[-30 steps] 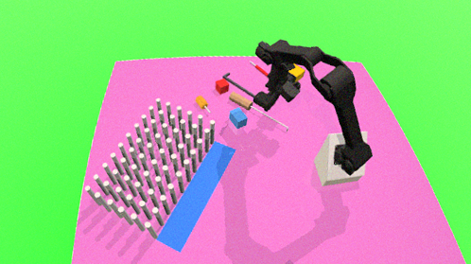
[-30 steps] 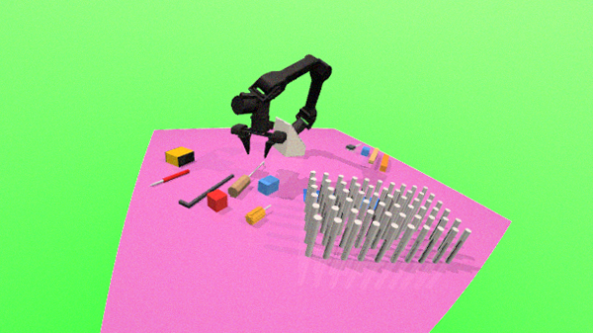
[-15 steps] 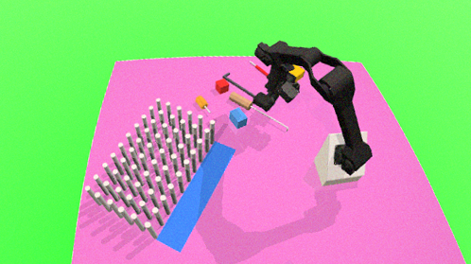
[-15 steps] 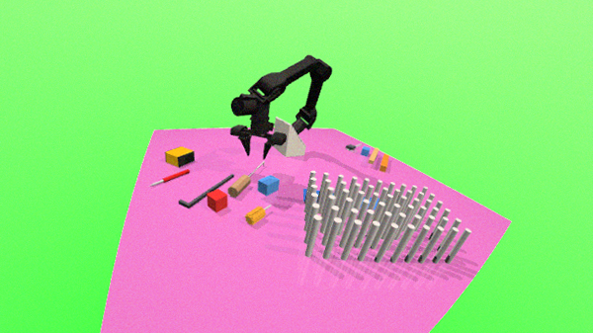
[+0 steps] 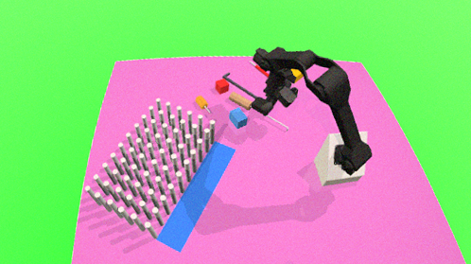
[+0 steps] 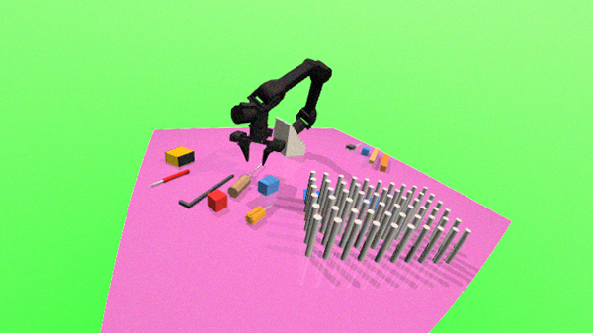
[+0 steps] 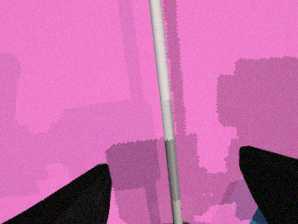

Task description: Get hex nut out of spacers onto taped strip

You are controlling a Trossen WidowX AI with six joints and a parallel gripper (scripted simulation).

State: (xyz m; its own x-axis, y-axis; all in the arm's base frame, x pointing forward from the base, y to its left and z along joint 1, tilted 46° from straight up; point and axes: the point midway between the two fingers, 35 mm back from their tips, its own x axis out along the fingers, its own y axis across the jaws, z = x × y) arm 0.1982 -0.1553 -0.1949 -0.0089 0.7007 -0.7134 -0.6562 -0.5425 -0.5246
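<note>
Gripper (image 5: 275,102) (image 6: 257,163) (image 7: 174,165), partly open and empty above wooden-handled tool (image 5: 241,100) (image 6: 240,185) (image 7: 161,60), should straddle its shaft squarely before closing.

Top view: high and well back, steep tilted look down, whole spacer field (image 5: 165,167) and arm (image 5: 339,89) in frame. Exterior: raised, well back on the spacers' (image 6: 377,218) far side, facing the arm (image 6: 293,80) across the table (image 6: 197,284); shares field and arm with top. Wrist: close in, looking down past the fingertips at a thin pale rod (image 7: 162,75), also visible in both wide views.
</note>
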